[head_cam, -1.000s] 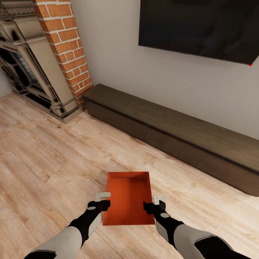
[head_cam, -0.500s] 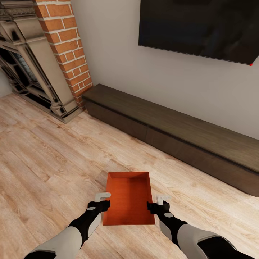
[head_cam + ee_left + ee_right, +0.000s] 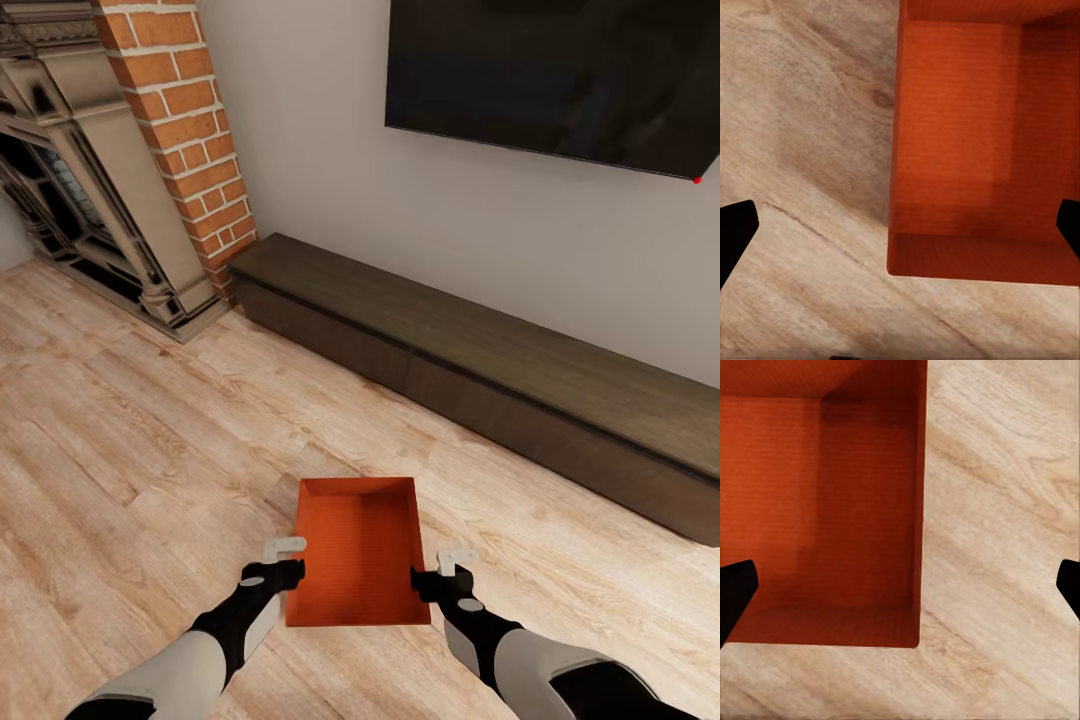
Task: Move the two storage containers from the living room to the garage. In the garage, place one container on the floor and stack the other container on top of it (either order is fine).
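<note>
Orange-red thin-walled rectangular storage container (image 3: 357, 552) sits lidless and empty on the light wood plank floor (image 3: 130, 450). Left pincer (image 3: 283, 562) and right pincer (image 3: 447, 568) flank its long sides, jaws spread wide straddling each wall. Beyond runs a dark wooden low cabinet (image 3: 480, 390), its right end cut off.

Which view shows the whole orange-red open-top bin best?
Head view: the orange-red rectangular storage bin shows whole on the wood plank floor. The left wrist view and right wrist view each crop it to one near corner.
</note>
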Controlling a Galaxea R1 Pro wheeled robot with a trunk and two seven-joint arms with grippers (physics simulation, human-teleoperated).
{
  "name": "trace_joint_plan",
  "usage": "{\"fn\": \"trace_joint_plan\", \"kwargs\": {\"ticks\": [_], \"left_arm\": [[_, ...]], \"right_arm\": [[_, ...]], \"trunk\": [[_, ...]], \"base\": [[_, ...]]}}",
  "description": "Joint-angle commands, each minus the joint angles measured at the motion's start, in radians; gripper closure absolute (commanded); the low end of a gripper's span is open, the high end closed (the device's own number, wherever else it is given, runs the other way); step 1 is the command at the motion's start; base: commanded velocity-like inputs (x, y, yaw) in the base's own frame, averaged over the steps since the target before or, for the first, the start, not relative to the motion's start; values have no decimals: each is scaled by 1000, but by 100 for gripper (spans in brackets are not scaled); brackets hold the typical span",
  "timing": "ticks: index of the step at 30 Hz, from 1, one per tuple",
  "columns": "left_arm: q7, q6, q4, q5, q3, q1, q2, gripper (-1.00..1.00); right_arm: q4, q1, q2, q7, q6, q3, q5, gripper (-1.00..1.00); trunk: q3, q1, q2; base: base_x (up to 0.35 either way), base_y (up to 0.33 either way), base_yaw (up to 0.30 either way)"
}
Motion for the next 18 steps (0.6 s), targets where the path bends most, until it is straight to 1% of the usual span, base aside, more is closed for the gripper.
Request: {"fn": "trace_joint_plan", "kwargs": {"ticks": [1, 10, 18], "left_arm": [[4, 3, 1, 5, -3, 0, 0, -100], [4, 2, 36, 7, -1, 0, 1, -100], [4, 1, 63, 10, -1, 0, 11, -100]], "right_arm": [[3, 2, 1, -2, -6, 9, -9, -100], [3, 19, 0, -1, -8, 9, -8, -100], [3, 19, 1, -1, -31, 9, -9, -100]], "trunk": [[-1, 0, 0], [-1, 0, 0], [-1, 0, 0]], "base": [[0, 0, 0], [0, 0, 0], [0, 0, 0]]}}
